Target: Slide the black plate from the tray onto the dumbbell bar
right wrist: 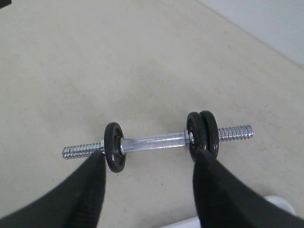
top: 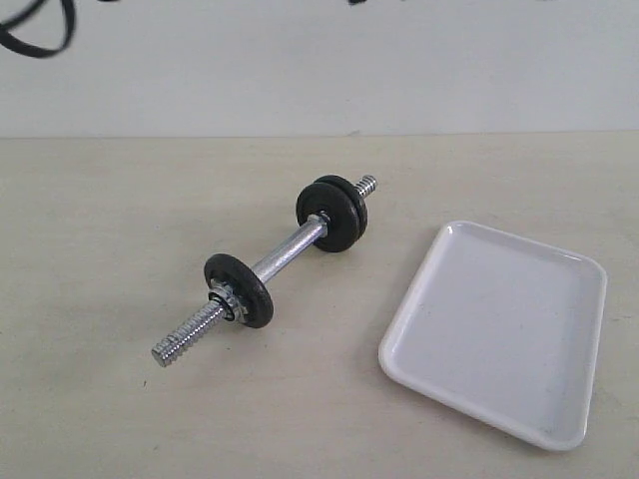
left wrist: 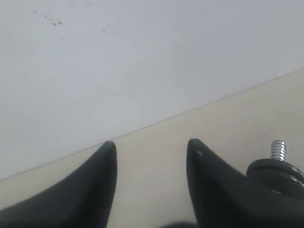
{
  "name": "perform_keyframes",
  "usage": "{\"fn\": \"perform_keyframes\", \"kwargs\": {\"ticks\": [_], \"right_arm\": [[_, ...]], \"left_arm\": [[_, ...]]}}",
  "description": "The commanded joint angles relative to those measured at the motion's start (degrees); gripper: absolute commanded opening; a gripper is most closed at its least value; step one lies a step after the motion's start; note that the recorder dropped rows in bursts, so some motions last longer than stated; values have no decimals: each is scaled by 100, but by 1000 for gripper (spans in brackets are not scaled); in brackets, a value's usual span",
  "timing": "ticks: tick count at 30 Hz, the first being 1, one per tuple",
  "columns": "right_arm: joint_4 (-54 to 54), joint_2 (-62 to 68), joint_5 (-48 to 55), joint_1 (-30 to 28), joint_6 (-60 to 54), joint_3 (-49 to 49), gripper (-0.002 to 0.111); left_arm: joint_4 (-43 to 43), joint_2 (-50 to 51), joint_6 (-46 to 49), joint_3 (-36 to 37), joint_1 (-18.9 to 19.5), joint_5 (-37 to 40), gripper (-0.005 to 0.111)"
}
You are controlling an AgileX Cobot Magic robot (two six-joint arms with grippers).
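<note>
We see a pale beige table (top: 120,399), matte and faintly scuffed. On it lies the dumbbell bar (top: 290,249), a chrome rod that is smooth in the middle and coarse-threaded at both ends. It carries a single disc (top: 250,289) near one end and a pair of discs (top: 334,212) pressed together near the other, and their rims meet the table. Beside the bar, clear of it and nearer the paired end, we find the white tray (top: 499,329) lying flat. Beyond the bar's paired end, the table runs up to a white wall (top: 300,70).
</note>
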Motion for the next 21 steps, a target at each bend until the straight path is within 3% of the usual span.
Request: {"fn": "perform_keyframes", "kwargs": {"ticks": [1, 4, 9, 14, 18, 21], "right_arm": [[-255, -722, -3, -5, 96, -19, 34], [-461, -1197, -3, -5, 148, -19, 25], [-603, -1956, -3, -5, 212, -19, 1], [-870, -2726, -3, -5, 325, -19, 0], [-857, -3373, -3, -5, 536, -19, 0], [-846, -3796, -3, -5, 550, -19, 0]], "left_arm": [[-174, -577, 445, 25, 2, 1214, 31], [-329, -981, 683, 118, 2, 1532, 23], [-1153, -1809, 951, 545, 2, 903, 20], [-1488, -2761, 962, 1188, 2, 636, 16], [-1818, -3426, 916, 1748, 2, 586, 4], [-2090, -3924, 916, 2097, 2, 418, 4]]}}
